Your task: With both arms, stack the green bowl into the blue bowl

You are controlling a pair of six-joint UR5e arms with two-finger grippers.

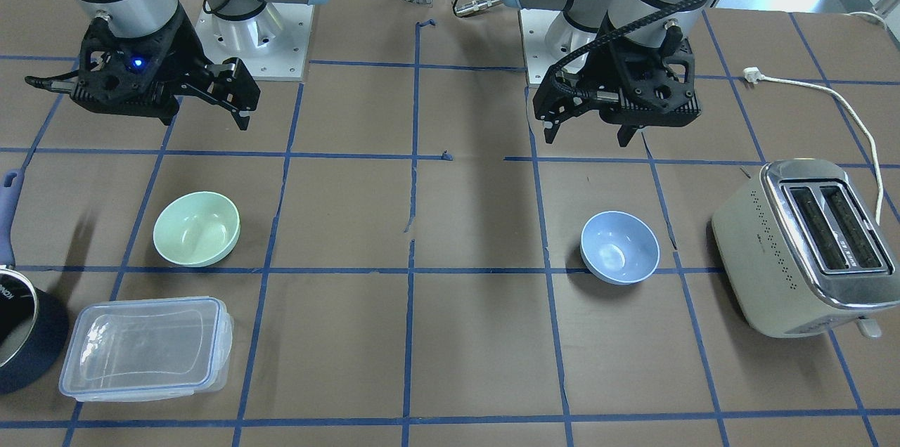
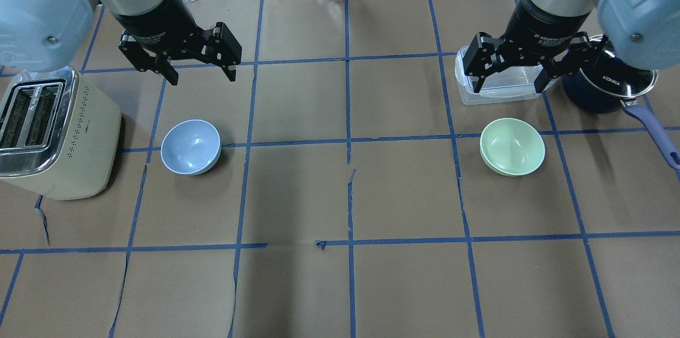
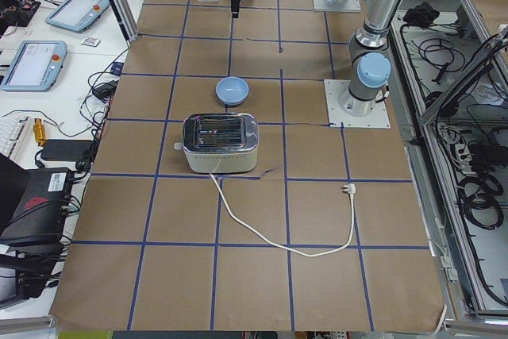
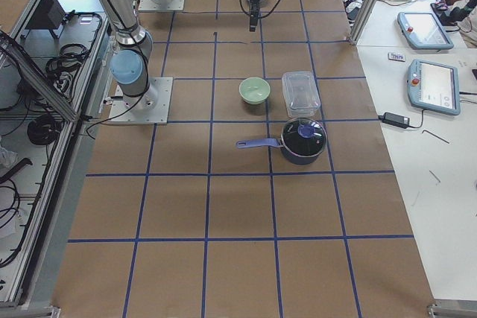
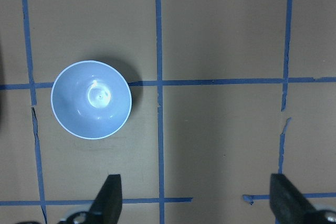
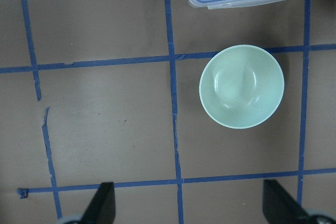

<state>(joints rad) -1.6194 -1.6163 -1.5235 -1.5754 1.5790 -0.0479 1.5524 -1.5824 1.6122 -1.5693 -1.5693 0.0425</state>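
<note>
On the brown table (image 2: 345, 194) the two bowls stand upright and well apart. The blue bowl (image 2: 190, 146) sits on the robot's left half, near a cream toaster (image 2: 58, 141). The green bowl (image 2: 512, 146) sits on the right half, just beside a clear lidded container (image 1: 144, 348) and near a dark saucepan (image 2: 605, 88). The left gripper (image 2: 202, 78) hangs above the table near the blue bowl, its fingers spread wide and holding nothing. The right gripper (image 2: 507, 88) hangs likewise near the green bowl, fingers wide and empty, touching neither bowl.
</note>
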